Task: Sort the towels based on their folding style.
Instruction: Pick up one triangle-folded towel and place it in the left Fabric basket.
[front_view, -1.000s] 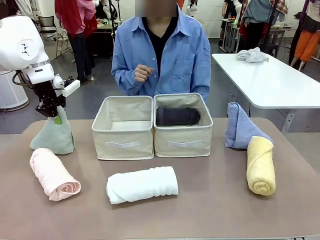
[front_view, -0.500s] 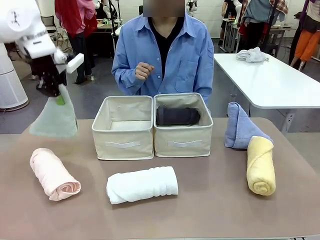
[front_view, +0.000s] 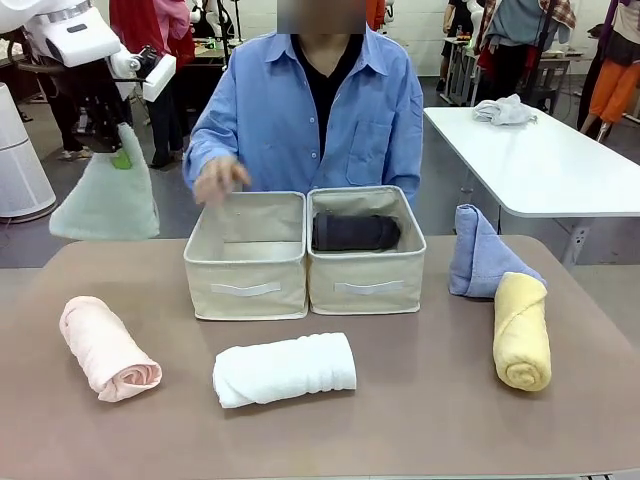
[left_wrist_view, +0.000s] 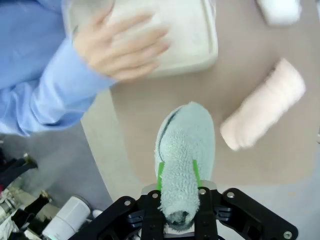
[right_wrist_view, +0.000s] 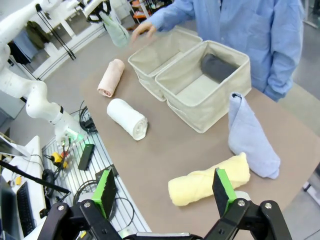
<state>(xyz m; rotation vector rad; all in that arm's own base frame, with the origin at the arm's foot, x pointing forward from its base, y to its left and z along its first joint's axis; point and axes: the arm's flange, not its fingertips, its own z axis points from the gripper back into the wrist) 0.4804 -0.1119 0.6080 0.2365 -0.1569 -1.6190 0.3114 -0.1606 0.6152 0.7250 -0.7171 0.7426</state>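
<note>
1. The left end effector is clamped on the tip of the pale green cone towel. The towel hangs point-up, clear of the bench, above its far left corner.
2. The right end effector has its fingers wide apart and holds nothing, well apart from every towel.
3. Two beige fabric bins stand touching side by side at the middle of the bench's far edge.
4. The left bin has no towel in it. The right bin holds the dark grey roll, lying crosswise.
5. The person's hand is over the left bin's far left corner, fingers spread and blurred.
6. The pink roll lies near the bench's left edge. The white roll lies in front of the bins, toward the near edge.
7. The light blue cone stands upright near the far right corner. The yellow roll lies just beside it, along the right edge.
</note>
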